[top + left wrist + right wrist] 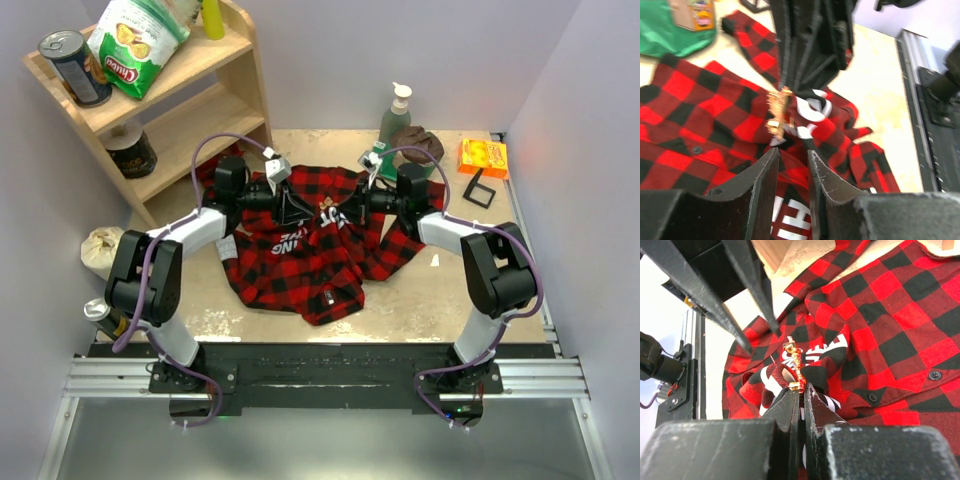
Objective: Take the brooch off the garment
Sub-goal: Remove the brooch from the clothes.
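Note:
The garment (300, 255), a red-and-black plaid shirt with white block letters, lies crumpled in the middle of the table. The brooch (795, 365), a small gold ornament, stands on a raised fold of the cloth (780, 112). My right gripper (802, 387) is shut on the brooch's lower end, and the cloth bunches up around it. My left gripper (792, 154) faces it from the other side, just short of the brooch. Its jaws stand a little apart over the lettered cloth, with nothing clearly pinched. From above, the two grippers (295, 207) (345, 207) meet tip to tip over the shirt.
A wooden shelf (170, 110) at the back left carries a chips bag (135, 35) and a can (75, 65). A green soap bottle (397, 115), a brown cloth lump (420, 143), an orange packet (483, 157) and a small black frame (480, 188) stand at the back right.

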Controlling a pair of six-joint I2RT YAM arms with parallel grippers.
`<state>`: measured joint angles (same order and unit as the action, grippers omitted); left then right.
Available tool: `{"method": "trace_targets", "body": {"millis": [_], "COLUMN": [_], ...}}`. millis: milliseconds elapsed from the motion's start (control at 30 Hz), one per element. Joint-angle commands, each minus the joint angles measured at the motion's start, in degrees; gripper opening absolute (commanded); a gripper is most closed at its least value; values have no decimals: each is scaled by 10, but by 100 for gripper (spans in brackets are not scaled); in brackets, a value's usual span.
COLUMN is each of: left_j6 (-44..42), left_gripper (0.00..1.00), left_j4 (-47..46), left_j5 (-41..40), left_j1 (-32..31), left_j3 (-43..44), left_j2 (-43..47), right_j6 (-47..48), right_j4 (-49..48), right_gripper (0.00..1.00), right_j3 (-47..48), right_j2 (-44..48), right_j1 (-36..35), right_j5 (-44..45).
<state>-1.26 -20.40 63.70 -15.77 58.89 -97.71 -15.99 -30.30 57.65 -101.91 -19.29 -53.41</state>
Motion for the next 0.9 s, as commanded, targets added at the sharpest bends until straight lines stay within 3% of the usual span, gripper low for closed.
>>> {"method": "trace_targets", "body": {"millis": [0,200,367,667,867], "left_j6": [-65,-142,-204,-188,-175], "left_gripper": [34,36,40,43,31], "left_j4": [68,153,239,213,187], "left_j5": [60,45,23,-4,-4], "left_j1": [4,2,-9,-33,-36], "left_j3": [41,40,32,10,10], "left_j2": [-12,-6,5,2,-13], "right_j6": [9,-4,24,18,22], "right_j4": [-6,-27,10,9,9], "right_gripper": [0,0,0,0,0], "right_j3": [21,15,30,28,24], "right_j2": [36,34,38,38,43], "right_j1": [7,6,6,7,6], "right_j5": [12,19,32,38,38]}}
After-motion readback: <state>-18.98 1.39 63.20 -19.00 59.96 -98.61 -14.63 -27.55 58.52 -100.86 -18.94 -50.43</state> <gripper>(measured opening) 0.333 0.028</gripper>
